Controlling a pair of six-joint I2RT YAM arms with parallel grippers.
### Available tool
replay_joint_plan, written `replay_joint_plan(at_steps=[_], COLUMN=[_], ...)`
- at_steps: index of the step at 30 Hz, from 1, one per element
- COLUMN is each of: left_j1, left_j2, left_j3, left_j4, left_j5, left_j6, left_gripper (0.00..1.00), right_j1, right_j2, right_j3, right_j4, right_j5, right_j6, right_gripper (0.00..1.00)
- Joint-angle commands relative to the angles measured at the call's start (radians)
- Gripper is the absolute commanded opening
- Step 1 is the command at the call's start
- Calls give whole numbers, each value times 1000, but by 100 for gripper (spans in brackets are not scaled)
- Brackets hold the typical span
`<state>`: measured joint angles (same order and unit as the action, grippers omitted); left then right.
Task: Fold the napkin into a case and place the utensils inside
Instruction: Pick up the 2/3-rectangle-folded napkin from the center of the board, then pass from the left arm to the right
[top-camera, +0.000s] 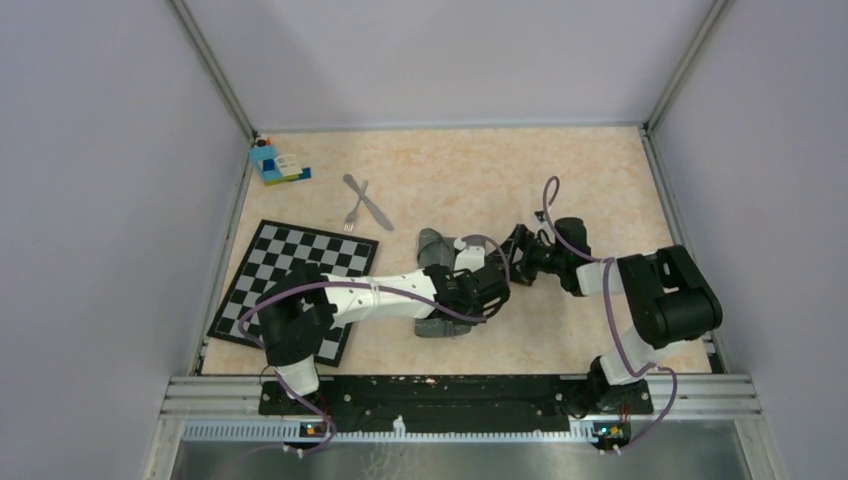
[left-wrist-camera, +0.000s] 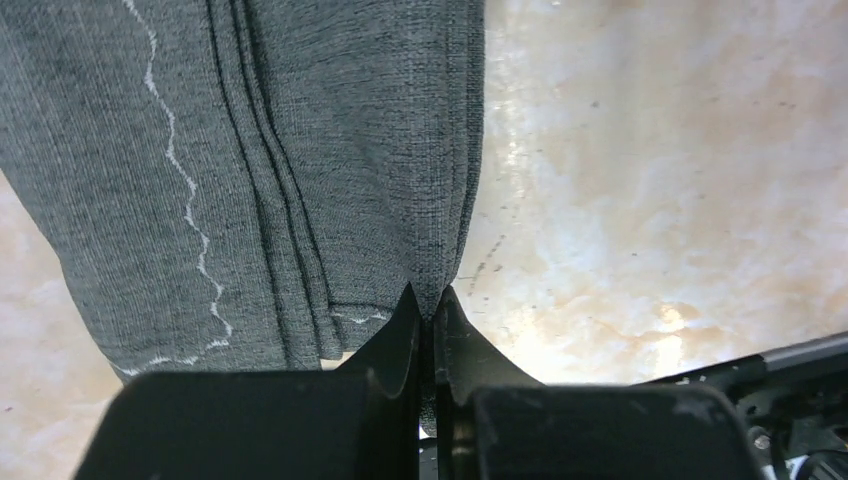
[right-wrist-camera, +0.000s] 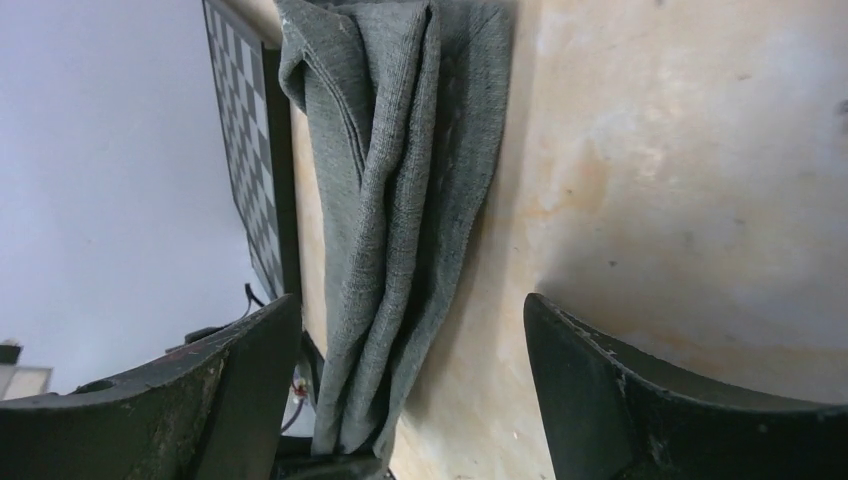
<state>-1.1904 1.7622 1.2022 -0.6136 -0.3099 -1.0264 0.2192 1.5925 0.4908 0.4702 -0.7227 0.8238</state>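
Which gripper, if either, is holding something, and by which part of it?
The left gripper is shut on the napkin, pinching its long edge near one end. The right gripper is open and holds nothing.

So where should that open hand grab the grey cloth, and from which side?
Probably the free end of the napkin, away from the end the left hand pinches shut. It lies as a fairly wide folded rectangle, so the open right hand would best come in low from the right side, pinching the right-hand edge near the back corner.
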Motion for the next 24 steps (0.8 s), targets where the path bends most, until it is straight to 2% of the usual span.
replay_joint_plan(at_steps=[1,6,11,21,24], left_j1=[-3,-3,-3,-5,-4], left_j2=[-41,-55,-58,-65,-67], left_j3=[3,-3,-10,-30,-46], left_j4=[80,73,90,125,159], left_j5=[36,39,58,84,99], left_j6=[4,-4,-4,-9,-11], left_gripper=[0,0,0,0,0], right_j1=[69,101,100,99,98], right_j2=[51,88,121,133,125], right_j3=[6,10,16,82,92], right_j4=[157,135,196,169,159], right_j5=[-5,53,74,164,173], right_j6=[91,97,112,35,7], right_gripper=[79,76,68,34,14])
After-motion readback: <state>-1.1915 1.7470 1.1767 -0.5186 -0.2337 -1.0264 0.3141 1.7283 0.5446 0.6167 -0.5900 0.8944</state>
